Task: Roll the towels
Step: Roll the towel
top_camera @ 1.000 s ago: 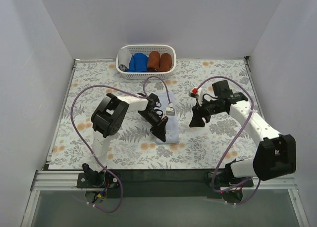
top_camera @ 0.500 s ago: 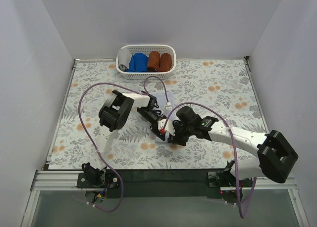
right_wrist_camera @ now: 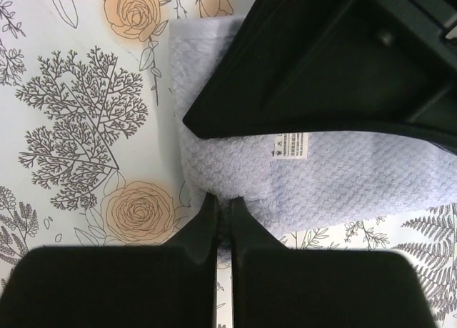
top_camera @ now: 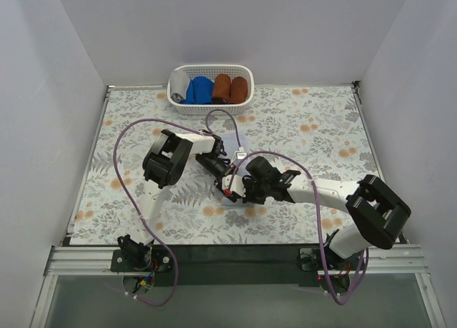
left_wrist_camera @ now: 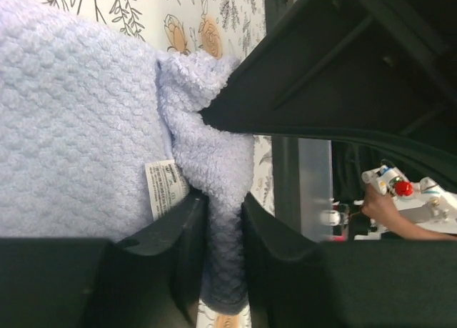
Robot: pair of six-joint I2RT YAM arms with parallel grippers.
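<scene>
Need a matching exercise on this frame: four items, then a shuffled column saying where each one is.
1. towel
2. basket
3. brown rolls
4. blue roll

A. right end of the basket
B. far edge of the table
C. pinched by the left gripper and the right gripper
D. in the basket, left of the brown rolls

Pairs: 1-C, 2-B, 3-A, 4-D

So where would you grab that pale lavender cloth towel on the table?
Probably by its near edge, coming from above: the pale lavender cloth towel lies flat, so only a bunched edge fold gives fingers something to pinch, as the left gripper does.
</scene>
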